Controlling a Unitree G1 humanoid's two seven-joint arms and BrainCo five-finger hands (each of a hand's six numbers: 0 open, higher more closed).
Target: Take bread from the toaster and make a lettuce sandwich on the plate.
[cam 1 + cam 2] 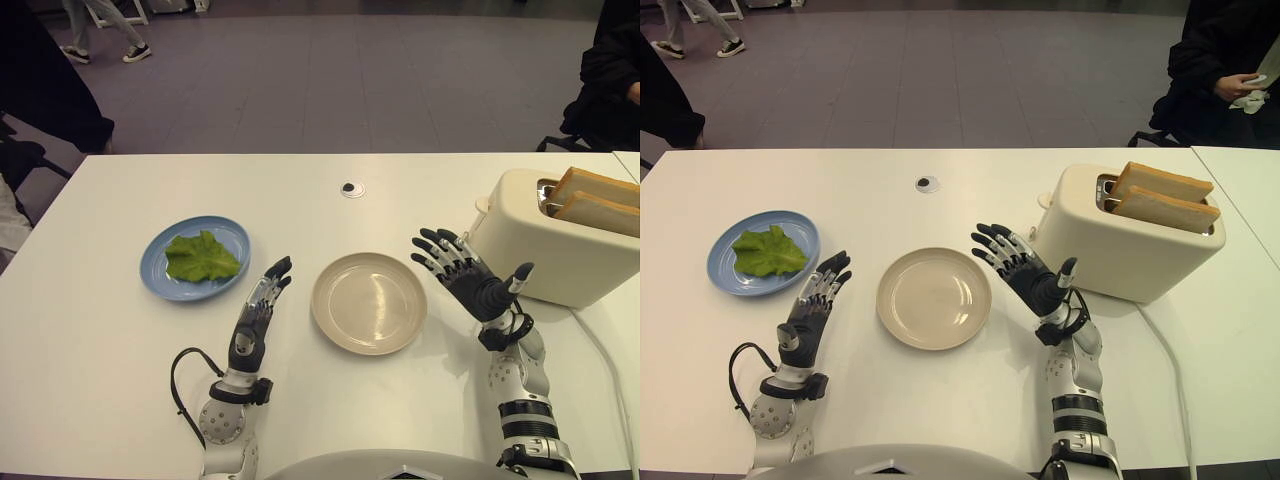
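Two bread slices (pixel 1165 195) poke from the toaster (pixel 1110 255) beside the open right hand (pixel 1030 280) (empty); plate (pixel 933 298) lies between it and the open left hand (pixel 812 310).

The plate (pixel 934 298) is round, beige and shallow, and lies flat with nothing on it. To its right, near but not touching, stands the toaster (pixel 1120 250), a cream box with rounded corners, its long side set at a slant to the plate. Two slices of bread (pixel 1162 183) with golden-brown crusts stand side by side in its top slots, rising well above them. To the left of the plate, apart from it, the lettuce (pixel 768 252), a single crinkled green leaf, lies flat in the middle of a blue dish (pixel 725 275).
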